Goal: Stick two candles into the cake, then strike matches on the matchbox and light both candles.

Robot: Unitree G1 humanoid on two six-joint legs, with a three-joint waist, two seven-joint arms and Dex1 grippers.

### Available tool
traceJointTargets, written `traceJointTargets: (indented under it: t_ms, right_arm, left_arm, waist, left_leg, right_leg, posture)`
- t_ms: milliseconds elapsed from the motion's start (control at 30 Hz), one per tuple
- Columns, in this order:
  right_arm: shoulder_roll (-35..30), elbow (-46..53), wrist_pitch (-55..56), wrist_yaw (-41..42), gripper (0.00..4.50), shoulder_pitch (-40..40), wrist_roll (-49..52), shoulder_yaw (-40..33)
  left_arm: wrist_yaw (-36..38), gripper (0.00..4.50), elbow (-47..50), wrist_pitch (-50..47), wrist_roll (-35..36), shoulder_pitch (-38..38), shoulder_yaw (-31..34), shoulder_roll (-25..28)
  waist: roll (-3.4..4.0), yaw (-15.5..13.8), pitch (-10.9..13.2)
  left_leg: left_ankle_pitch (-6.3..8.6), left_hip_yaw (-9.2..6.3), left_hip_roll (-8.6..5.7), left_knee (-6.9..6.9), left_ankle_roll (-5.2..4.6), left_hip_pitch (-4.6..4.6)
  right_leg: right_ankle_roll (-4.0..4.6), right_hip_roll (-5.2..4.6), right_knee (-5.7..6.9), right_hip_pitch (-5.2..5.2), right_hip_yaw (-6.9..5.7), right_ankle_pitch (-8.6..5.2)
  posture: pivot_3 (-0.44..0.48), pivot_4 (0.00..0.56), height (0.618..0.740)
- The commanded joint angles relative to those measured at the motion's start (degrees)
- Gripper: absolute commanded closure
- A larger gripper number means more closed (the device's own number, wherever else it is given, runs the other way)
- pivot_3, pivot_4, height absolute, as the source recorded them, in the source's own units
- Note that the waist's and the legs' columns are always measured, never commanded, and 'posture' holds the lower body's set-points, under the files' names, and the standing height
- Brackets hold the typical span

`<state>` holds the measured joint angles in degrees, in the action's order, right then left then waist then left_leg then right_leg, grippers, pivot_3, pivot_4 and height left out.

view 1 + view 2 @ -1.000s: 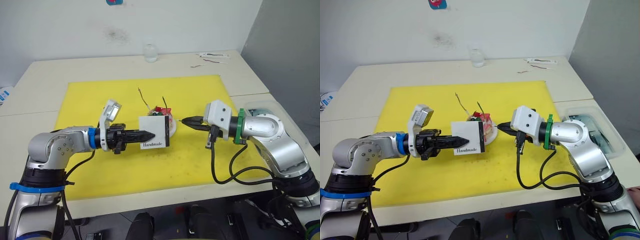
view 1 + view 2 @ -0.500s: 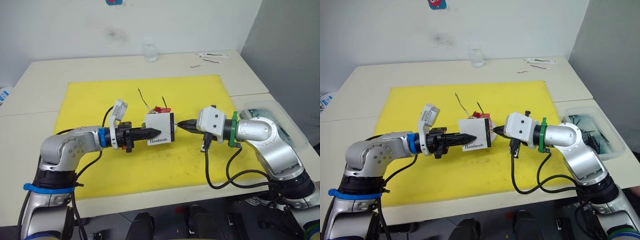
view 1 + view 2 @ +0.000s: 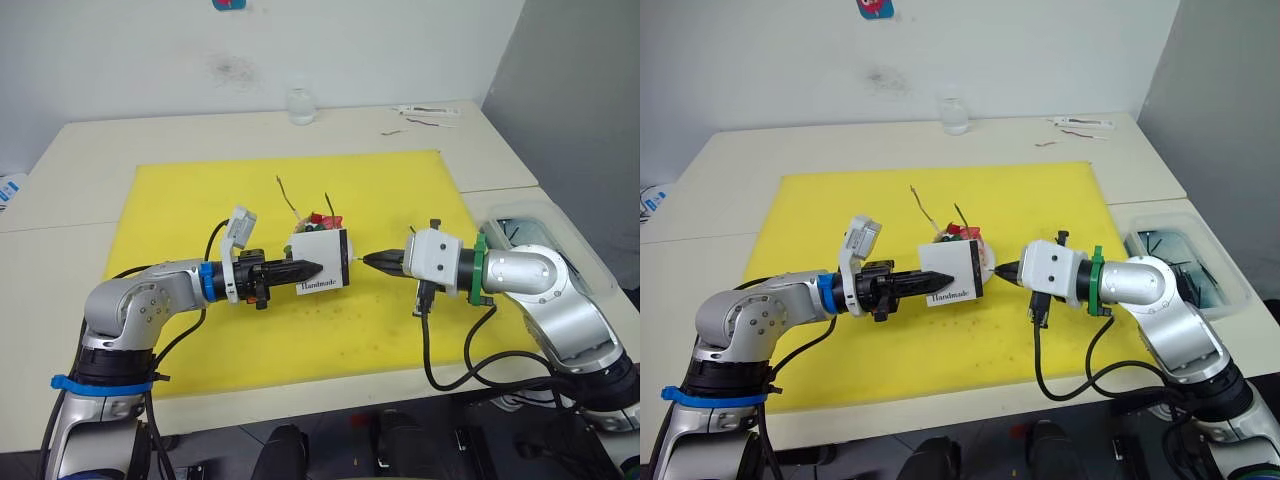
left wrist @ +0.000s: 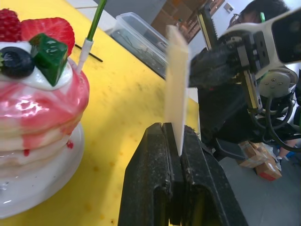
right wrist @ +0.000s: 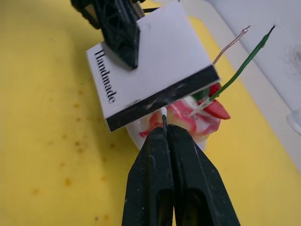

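Left pincer (image 3: 312, 268): fingers pressing tight together on the matchbox (image 3: 322, 258), gripping it by one flat edge and holding it raised above the yellow mat (image 3: 180, 210), black striking strip turned toward the right pincer.

Matchbox: white, flat, "Handmade" print showing on the face; it is sitting in front of the cake (image 4: 33, 94), close to it, partly hiding it in the head views.

Right pincer (image 3: 372, 260): fingers closing fully on a match (image 5: 163, 114), whose pale tip is sticking out past the fingertips. In the right wrist view the tip is lying just at the black strip; whether it is touching the strip cannot be told.

Cake: pink and white layers, strawberry and dark berry on top, sitting on a small white plate (image 4: 42, 188) on the mat, between the two pincers and slightly behind them.

Candles: both are standing in the cake, leaning. Green candle (image 5: 240, 70) and pale candle (image 5: 230, 44) are rising side by side from the top. No flame is showing on either.

Mat: lying on the pale counter (image 3: 80, 150).

Other items: a small clear jar (image 3: 300, 105) at the far edge of the counter; a clear plastic bin (image 3: 1185, 255) beside the right arm.
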<state>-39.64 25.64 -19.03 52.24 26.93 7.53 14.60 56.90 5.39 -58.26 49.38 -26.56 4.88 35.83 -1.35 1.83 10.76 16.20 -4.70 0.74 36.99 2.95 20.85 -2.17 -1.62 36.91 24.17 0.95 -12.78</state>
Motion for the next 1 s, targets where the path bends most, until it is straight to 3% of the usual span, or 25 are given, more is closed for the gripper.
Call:
traceJointTargets:
  t_ms: [33, 1000]
  right_arm:
    - [0.0, 1.8, 2.2, -0.2, 4.48, 0.3, -0.1, -1.7]
    - [4.4, -1.8, 1.6, -0.8, 4.48, 4.7, -5.6, 2.5]
  left_arm:
    - [0.7, 4.50, 1.1, 0.9, 1.1, 0.2, 1.7, 0.4]
    - [0.2, 4.50, 1.1, 0.4, 1.5, 0.1, 1.1, -1.3]
  waist:
    - [0.00, 0.0, 0.0]
    - [0.00, 0.0, 0.0]
  left_leg:
    - [0.00, 0.00, 0.00, 0.01, 0.00, -0.01]
    - [0.00, -0.01, -0.01, 0.02, 0.00, -0.04]
  right_leg:
    - [0.00, 0.00, 0.01, 0.00, 0.01, 0.00]
    - [0.01, 0.00, 0.04, -0.02, 0.00, 0.01]
  posture:
    - [0.000, 0.150, 0.740]
    - [0.000, 0.150, 0.740]
